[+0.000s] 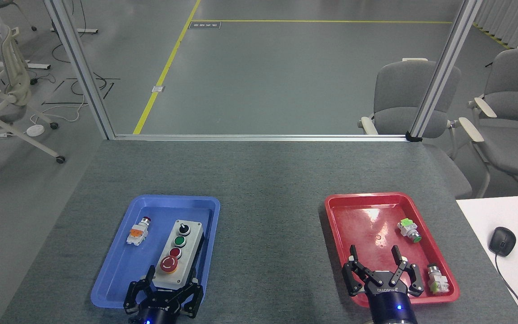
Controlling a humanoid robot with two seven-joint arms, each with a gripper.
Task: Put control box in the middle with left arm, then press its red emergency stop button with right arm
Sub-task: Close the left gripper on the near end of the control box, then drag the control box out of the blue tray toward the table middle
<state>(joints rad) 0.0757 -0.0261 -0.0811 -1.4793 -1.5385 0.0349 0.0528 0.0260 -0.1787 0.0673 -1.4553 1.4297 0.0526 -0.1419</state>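
Left gripper sits low at the near edge of the blue tray, fingers spread to either side of the near end of the control box; whether the pads actually touch the box walls cannot be told from this view, so grip unconfirmed. The box lies lengthwise in the right half of that tray, slightly canted, near end toward the robot, its right flank close to the tray's right wall. On its top face, from the near end outward: red emergency stop button, small red button, green button, black knob. To the left of the box, apart from it, a small orange-and-white switch with a red cap lies on the tray floor. Right gripper hangs over the near part of the red tray, jaws wide, nothing between them. Just to its right, near the tray's near-right corner, a white-bodied switch; farther back, a green-capped switch. Between the two trays, a broad strip of bare grey felt, the middle, unoccupied from the near edge to the aluminium rail at the far edge. A white desk with a mouse abuts the right side.
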